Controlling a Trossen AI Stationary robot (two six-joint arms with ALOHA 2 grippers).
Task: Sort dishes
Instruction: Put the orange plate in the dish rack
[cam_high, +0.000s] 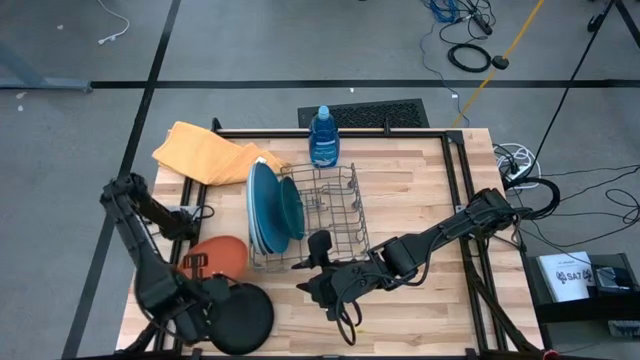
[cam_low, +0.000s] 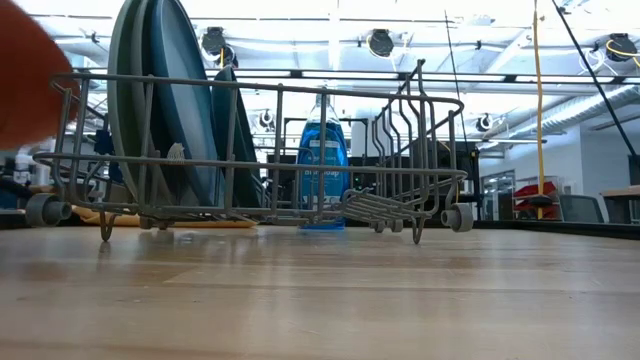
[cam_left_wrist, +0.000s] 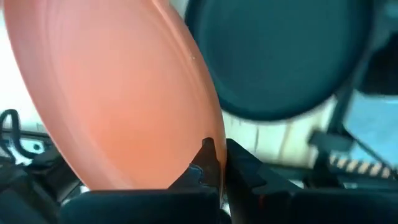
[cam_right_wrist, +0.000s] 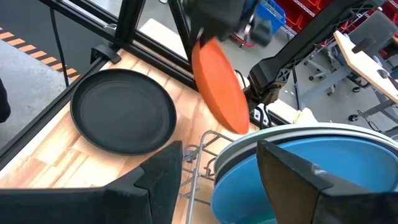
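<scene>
A wire rack stands mid-table. Three plates, blue, grey and light blue, stand on edge at its left end, with a dark teal plate beside them. They also show in the low view. A black plate lies flat on the table near the front left. My left gripper is shut on the orange plate, left of the rack. My right gripper is open and empty at the rack's near side; its fingers face the racked plates. My left gripper pinches the orange plate's rim between its two fingers, one on each face. In the right wrist view the plate hangs tilted below the gripper, nearly on edge and clear of the table, above and beside the black plate.
A blue dish-soap bottle stands behind the rack, and a yellow cloth lies at the far left corner. The rack's right part holds nothing. Bare wood lies at the table's right and near side.
</scene>
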